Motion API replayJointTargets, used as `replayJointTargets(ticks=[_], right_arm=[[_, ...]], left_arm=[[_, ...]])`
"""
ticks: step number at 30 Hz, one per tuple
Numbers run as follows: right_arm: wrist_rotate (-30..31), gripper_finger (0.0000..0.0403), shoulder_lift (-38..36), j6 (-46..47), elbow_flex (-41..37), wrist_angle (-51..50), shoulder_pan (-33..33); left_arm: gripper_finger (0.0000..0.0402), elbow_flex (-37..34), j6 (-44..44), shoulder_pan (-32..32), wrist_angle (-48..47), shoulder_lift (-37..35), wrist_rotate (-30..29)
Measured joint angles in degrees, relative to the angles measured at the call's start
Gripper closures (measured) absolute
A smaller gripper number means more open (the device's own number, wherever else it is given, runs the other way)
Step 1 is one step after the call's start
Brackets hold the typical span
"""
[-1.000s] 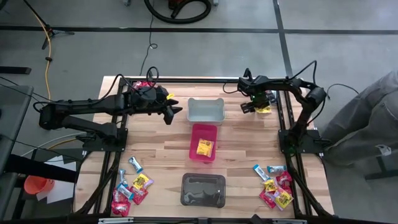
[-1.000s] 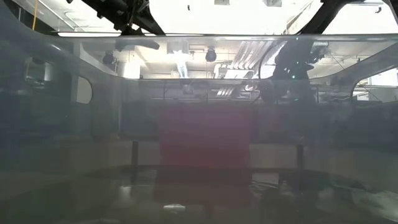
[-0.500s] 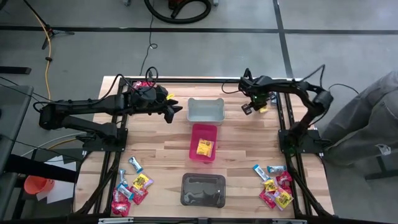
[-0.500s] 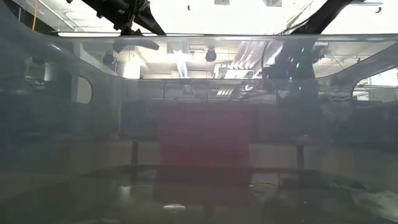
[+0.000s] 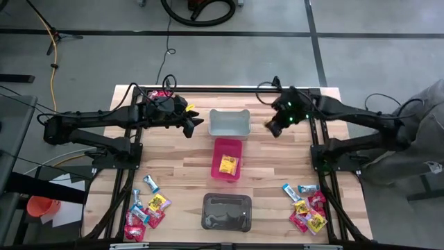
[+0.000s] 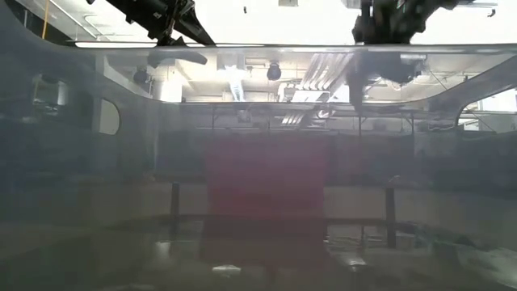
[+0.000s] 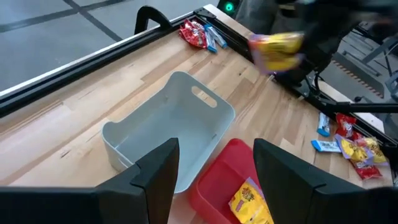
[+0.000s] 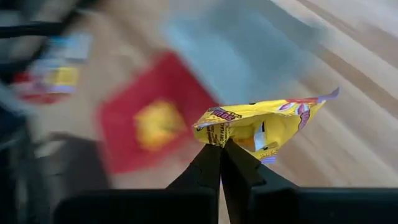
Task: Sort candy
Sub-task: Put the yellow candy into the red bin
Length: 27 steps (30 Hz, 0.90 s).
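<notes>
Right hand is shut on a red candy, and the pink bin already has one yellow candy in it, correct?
Not quite: the candy in the right hand is yellow, as the right wrist view shows. The rest holds: the pink bin already has one yellow candy.

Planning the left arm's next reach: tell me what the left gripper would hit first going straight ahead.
Probably the grey bin: it lies directly ahead of the open left gripper, with the pink bin beside it; depth is uncertain.

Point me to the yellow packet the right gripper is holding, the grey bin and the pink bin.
yellow packet (image 8: 267,124), right wrist view, middle of the wrapper
grey bin (image 5: 229,123), high view, bare floor
pink bin (image 5: 227,147), high view, bare floor by the far wall
</notes>
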Motion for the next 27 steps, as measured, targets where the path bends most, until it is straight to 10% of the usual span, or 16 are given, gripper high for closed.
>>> replayJointTargets(ticks=[9,27], right_arm=[[3.16,0.0403,4.56,-1.99,0.11,30.36,19.86],[3.22,0.0403,10.93,1.00,0.11,32.72,21.74]], left_arm=[[0.0206,0.00,0.17,0.00,0.00,0.00,-0.02],[0.0206,-0.02,-0.26,0.00,-0.04,0.00,0.07]])
